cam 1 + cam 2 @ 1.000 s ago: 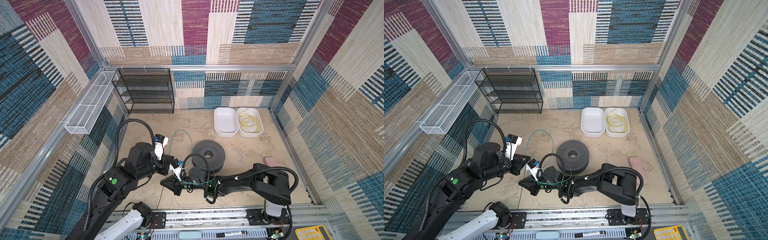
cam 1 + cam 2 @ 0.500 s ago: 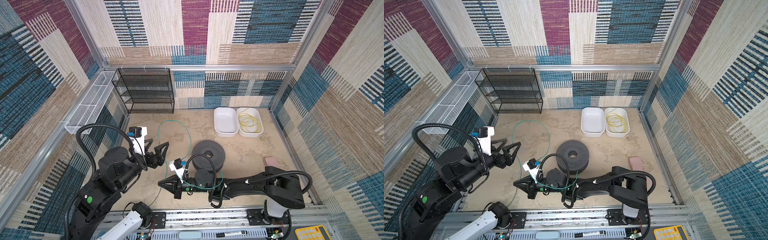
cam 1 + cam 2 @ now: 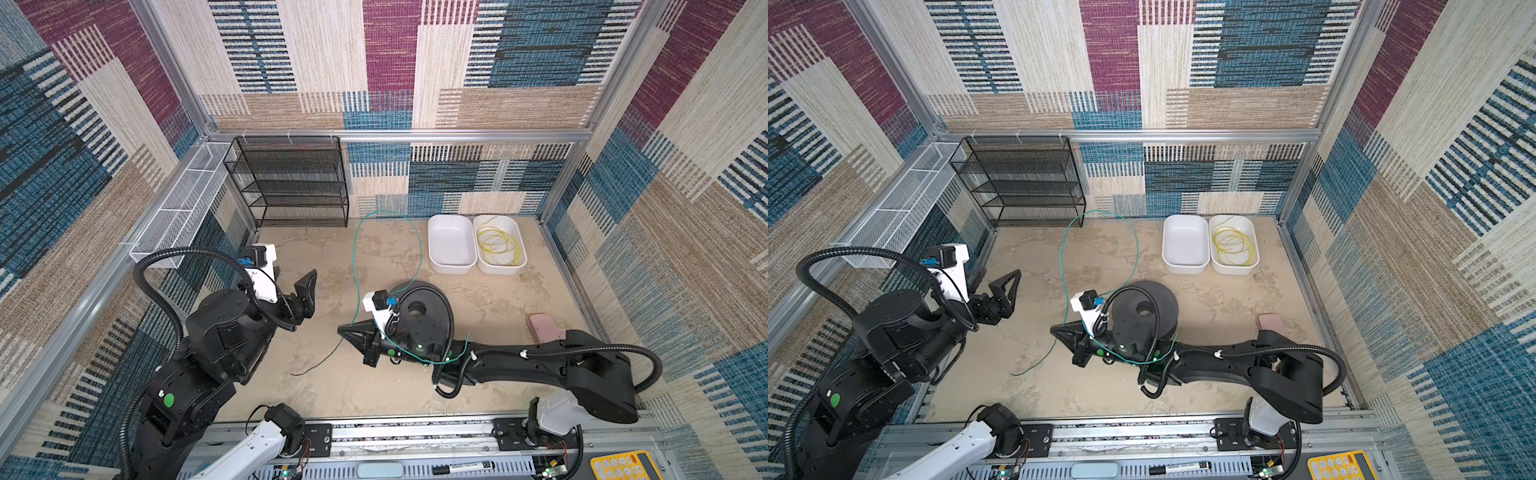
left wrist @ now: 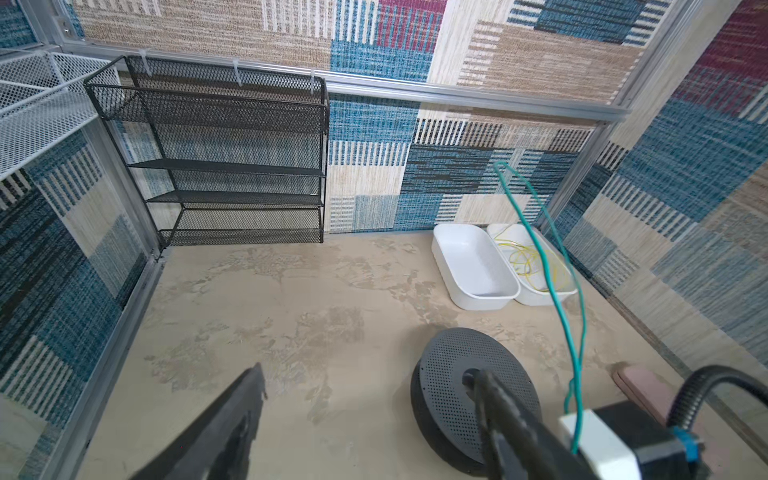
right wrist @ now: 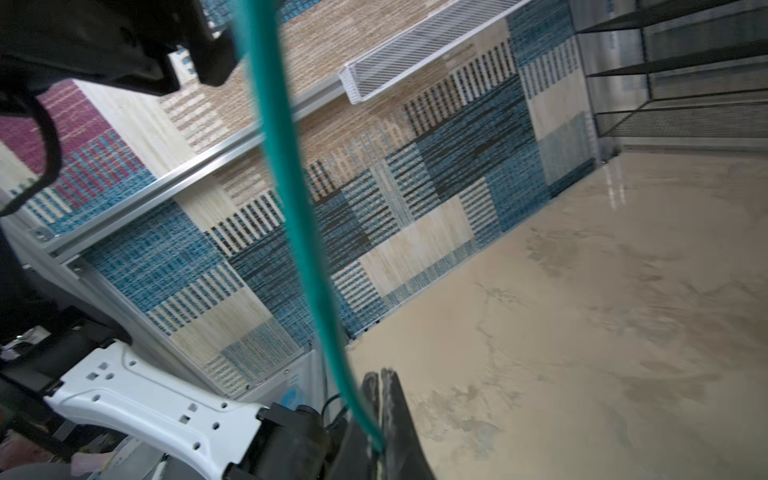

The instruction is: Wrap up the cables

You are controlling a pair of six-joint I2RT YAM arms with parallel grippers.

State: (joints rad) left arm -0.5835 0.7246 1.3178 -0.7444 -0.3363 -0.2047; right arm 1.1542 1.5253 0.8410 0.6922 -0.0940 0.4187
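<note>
The teal-green cable (image 3: 355, 266) rises in a tall loop over the floor in both top views; its tail lies on the floor and another stretch drapes over the right arm. My right gripper (image 3: 343, 330) is raised in front of the black spool (image 3: 432, 299), shut on this cable. In the right wrist view the cable (image 5: 291, 187) runs into the closed right gripper (image 5: 380, 374). My left gripper (image 3: 296, 272) stands open and empty, well left of the loop. In the left wrist view its fingers (image 4: 249, 395) are wide apart. The yellow cable (image 3: 496, 245) lies coiled in the right-hand white bin.
Two white bins (image 3: 451, 272) stand side by side at the back right; the left one holds nothing. A black mesh rack (image 3: 291, 183) stands against the back wall, with a white wire basket (image 3: 183, 208) on the left wall. A pink object (image 3: 544, 328) lies near the right wall.
My left gripper has let go beside the right gripper, opened and drawn back to the left. The teal-green loop has grown taller toward the back wall. The right gripper stays shut on it.
</note>
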